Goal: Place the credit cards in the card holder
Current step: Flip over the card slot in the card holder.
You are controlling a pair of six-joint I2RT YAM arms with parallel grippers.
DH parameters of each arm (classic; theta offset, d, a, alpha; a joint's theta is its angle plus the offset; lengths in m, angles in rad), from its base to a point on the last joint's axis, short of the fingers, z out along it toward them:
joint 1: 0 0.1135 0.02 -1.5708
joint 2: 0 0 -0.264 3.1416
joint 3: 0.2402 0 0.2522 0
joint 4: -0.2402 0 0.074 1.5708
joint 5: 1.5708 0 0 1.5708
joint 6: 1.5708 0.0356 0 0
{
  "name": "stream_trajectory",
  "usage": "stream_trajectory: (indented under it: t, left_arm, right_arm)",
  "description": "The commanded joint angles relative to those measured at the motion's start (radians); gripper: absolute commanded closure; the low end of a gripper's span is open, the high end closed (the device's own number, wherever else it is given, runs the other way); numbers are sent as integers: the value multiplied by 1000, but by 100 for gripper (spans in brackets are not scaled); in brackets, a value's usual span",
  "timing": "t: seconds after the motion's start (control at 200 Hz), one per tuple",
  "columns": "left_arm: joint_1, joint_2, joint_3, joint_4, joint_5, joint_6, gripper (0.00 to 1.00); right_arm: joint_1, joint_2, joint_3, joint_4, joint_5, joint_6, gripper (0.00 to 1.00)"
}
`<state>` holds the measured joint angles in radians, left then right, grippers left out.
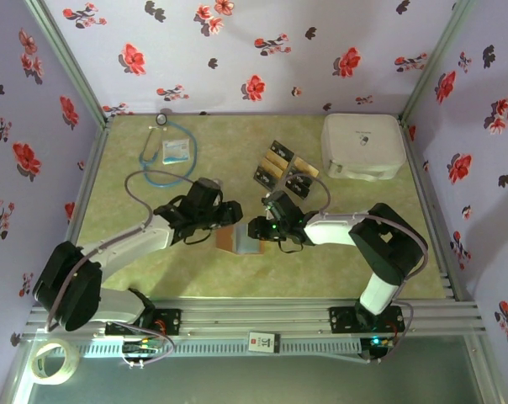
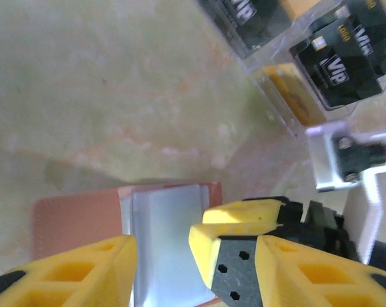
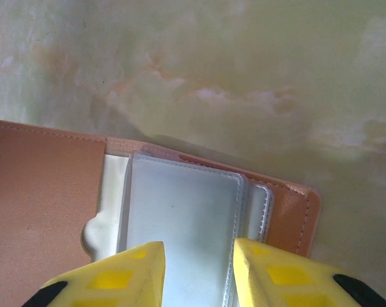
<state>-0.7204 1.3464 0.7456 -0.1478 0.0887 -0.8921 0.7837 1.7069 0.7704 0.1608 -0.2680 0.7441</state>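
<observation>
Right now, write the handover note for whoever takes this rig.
Left tool: jaws apart over the open holder, holding nothing.
Right tool: jaws apart over the holder's clear sleeves, holding nothing.
Cards: together on the table, beyond the holder.
Done: holder lies open between both tools; no card seen in it.
Left: pick up each card and slide it into a sleeve.
</observation>
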Motion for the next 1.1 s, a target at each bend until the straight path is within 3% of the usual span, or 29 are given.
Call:
stream_trajectory:
  t: [0.0,0.475,1.095]
  left_arm:
    - [-6,15,-71,94,38,-78,54]
    - [-4,73,-138,127,-53,68,68]
    - [-5,97,-147,136,-71,133,69]
  right_arm:
    - [0,21,-14,-1,28,17,67]
    - [-2,-21,37,-61,14,-10,67]
    - [-2,9,99,-113,0,-48,72]
